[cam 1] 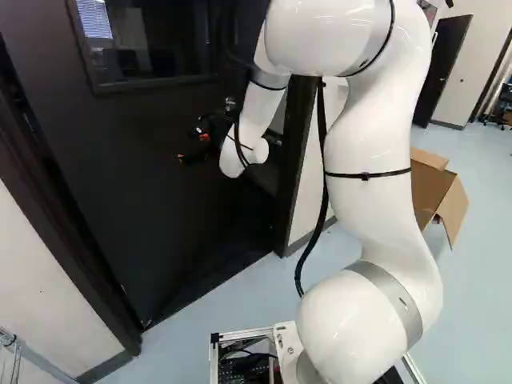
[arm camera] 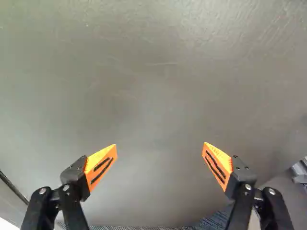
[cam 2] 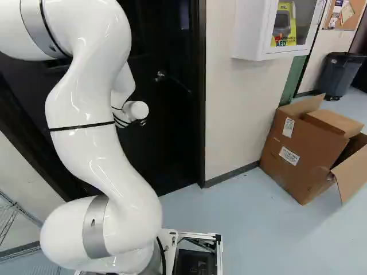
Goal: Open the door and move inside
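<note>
I see black two-finger claw [cam 1: 192,147] with fingers spread wide, orange pads [arm camera: 101,165] well apart. Flat dark door [cam 1: 104,168] fills space straight ahead of claw; can't tell if fingertips touch it. Silver metal door handle [cam 2: 161,75] near claw. Open brown cardboard box [cam 2: 304,152] on floor, well apart from claw.

The door [cam 1: 104,184] stands upright ahead of me, toward eleven to twelve o'clock, dark and smooth, with faint scuffs on its face. Its upper part holds a framed glass window [cam 1: 152,40], where pale slats show. A metal door handle [cam 2: 160,75] sits near twelve o'clock. I cannot tell whether the door is ajar.
</note>
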